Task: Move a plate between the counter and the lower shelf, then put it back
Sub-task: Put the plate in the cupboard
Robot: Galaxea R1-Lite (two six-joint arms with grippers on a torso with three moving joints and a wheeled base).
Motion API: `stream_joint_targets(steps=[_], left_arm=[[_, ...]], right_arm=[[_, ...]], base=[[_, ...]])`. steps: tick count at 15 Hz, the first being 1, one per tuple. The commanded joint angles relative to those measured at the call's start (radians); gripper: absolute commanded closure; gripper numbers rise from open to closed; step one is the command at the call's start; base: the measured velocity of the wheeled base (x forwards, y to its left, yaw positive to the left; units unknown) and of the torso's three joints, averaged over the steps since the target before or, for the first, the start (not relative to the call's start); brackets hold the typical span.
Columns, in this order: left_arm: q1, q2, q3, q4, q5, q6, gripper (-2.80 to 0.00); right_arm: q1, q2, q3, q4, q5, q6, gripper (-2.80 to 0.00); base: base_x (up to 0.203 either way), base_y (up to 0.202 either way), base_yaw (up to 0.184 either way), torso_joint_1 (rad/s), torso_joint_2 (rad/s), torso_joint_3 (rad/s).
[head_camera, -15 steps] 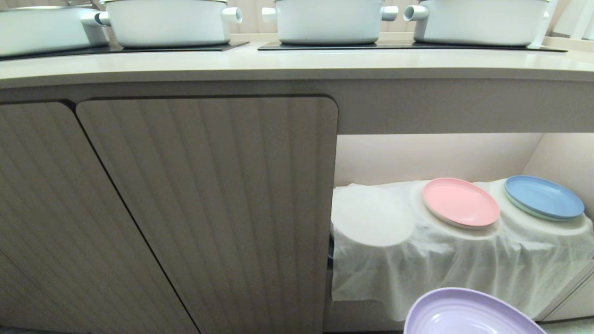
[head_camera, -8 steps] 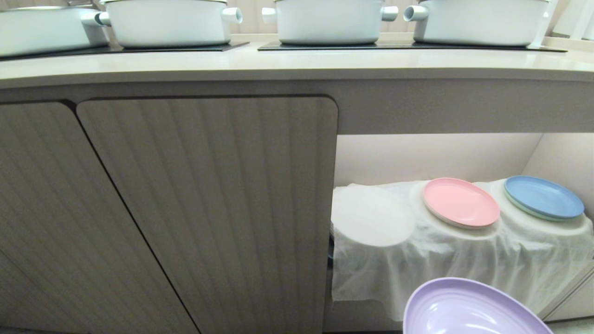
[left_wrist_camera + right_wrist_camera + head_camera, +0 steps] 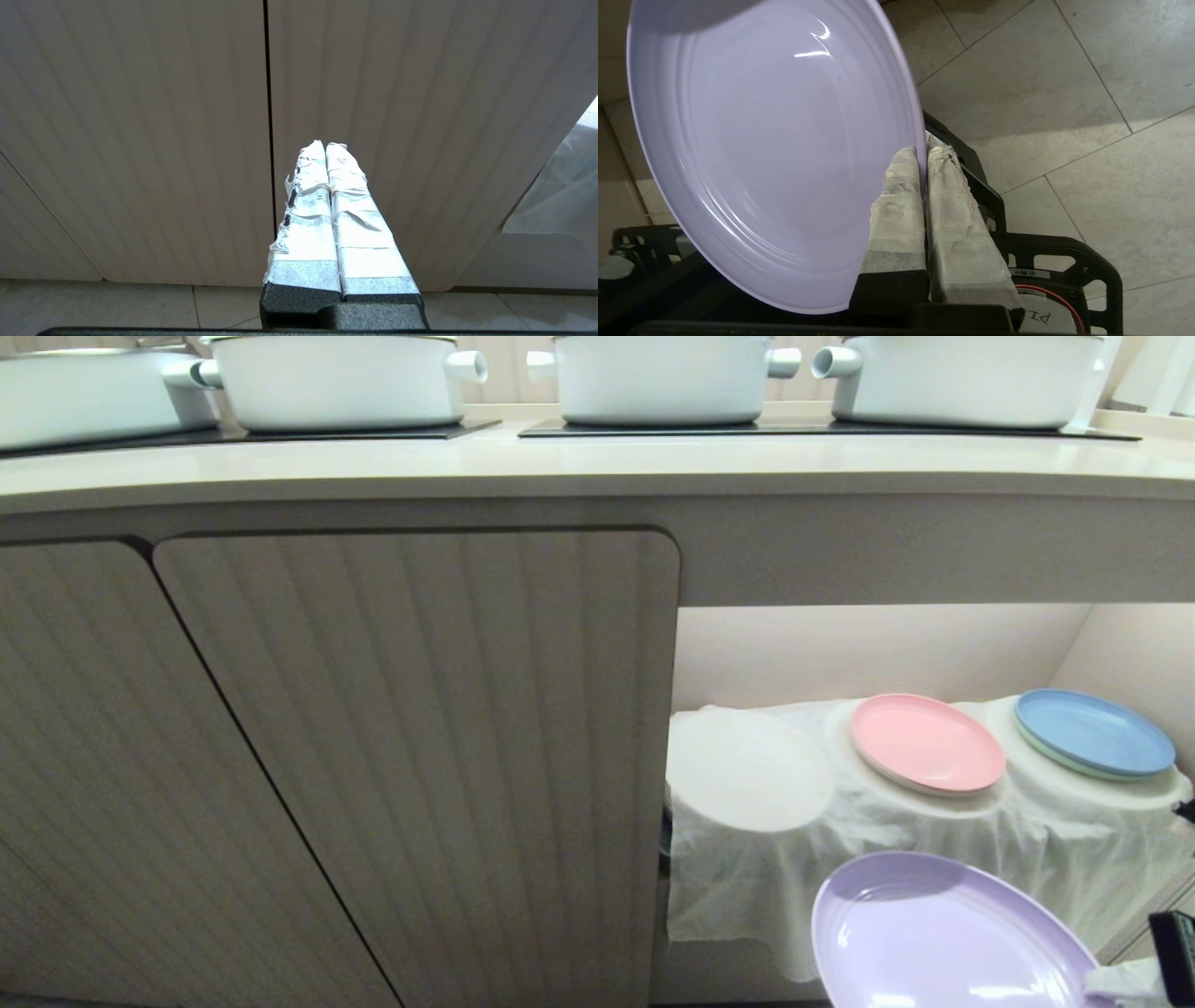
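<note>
The lilac plate [image 3: 943,933] hangs low at the bottom right of the head view, in front of the cloth-draped lower shelf [image 3: 747,859] and below its mounds. My right gripper [image 3: 923,150] is shut on the plate [image 3: 775,140], pinching its rim between the taped fingers; a bit of it shows at the corner [image 3: 1125,980]. The leftmost mound [image 3: 747,770] is bare. The beige counter [image 3: 597,467] runs across the top. My left gripper [image 3: 325,144] is shut on nothing, facing the cabinet doors.
A pink plate [image 3: 926,743] and a blue plate [image 3: 1094,733] lie on the other two mounds. White pots [image 3: 663,378] stand on black hob panels [image 3: 822,427]. A ribbed cabinet door [image 3: 411,756] closes the space left of the shelf. Tiled floor [image 3: 1064,93] and my black base [image 3: 1064,256] lie below.
The plate has risen in the head view and come closer to the shelf front, with more of its face showing. Part of my right gripper has entered the bottom right corner.
</note>
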Motion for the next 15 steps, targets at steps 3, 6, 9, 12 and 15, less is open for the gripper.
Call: stream_joint_targets(steps=[3,6,9,12,15], left_arm=[[0.001,0.001,0.0,0.0,0.001,-0.001,0.0],[0.0,0.001,0.0,0.0,0.001,-0.001,0.0],[0.001,0.001,0.0,0.0,0.001,-0.001,0.0],[0.0,0.001,0.0,0.0,0.001,-0.001,0.0],[0.001,0.001,0.0,0.0,0.001,-0.001,0.0]], right_arm=[[0.002,0.105,-0.069,-0.001,0.003,0.074,0.0],[0.01,0.158,-0.082,-0.046,0.002,0.095,0.0],[0.048,0.22,-0.09,-0.13,-0.01,0.151,0.0],[0.078,0.288,-0.09,-0.211,-0.045,0.178,0.0],[0.097,0.358,-0.092,-0.295,-0.063,0.209,0.0]], base=[[0.0,0.0,0.0,0.0,0.0,0.0],[0.0,0.0,0.0,0.0,0.0,0.0],[0.0,0.0,0.0,0.0,0.0,0.0],[0.0,0.0,0.0,0.0,0.0,0.0],[0.0,0.0,0.0,0.0,0.0,0.0]])
